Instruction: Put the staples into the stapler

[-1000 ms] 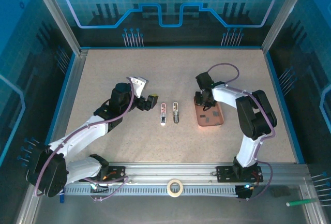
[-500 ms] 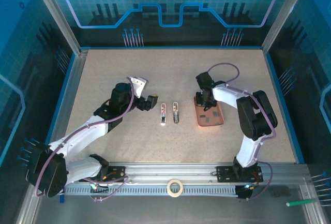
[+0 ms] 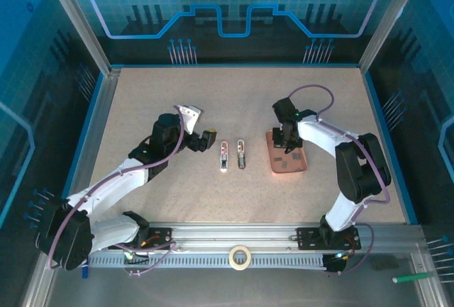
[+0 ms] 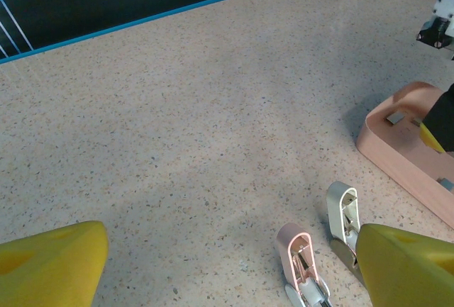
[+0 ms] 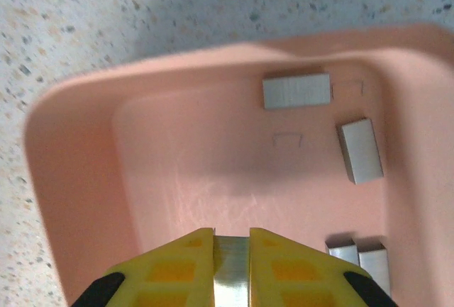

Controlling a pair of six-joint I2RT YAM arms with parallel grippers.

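M: Right elbow (image 3: 362, 169) swung outward since last entry; right gripper (image 5: 232, 242) angled down over the pink tray (image 5: 74, 179), pinched on one staple strip (image 5: 232, 275).
J: Counts?
M: Four more staples (image 5: 296, 91) lying in tray; two staplers (image 3: 224, 156) left of it; left gripper (image 3: 204, 139) beside them, jaws spread.

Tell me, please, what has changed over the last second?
The right gripper closed on a strip of staples in the pink tray and shifted slightly rightward over it. The left gripper stayed open beside the pink stapler and the white stapler. Both staplers and the tray stayed in place.
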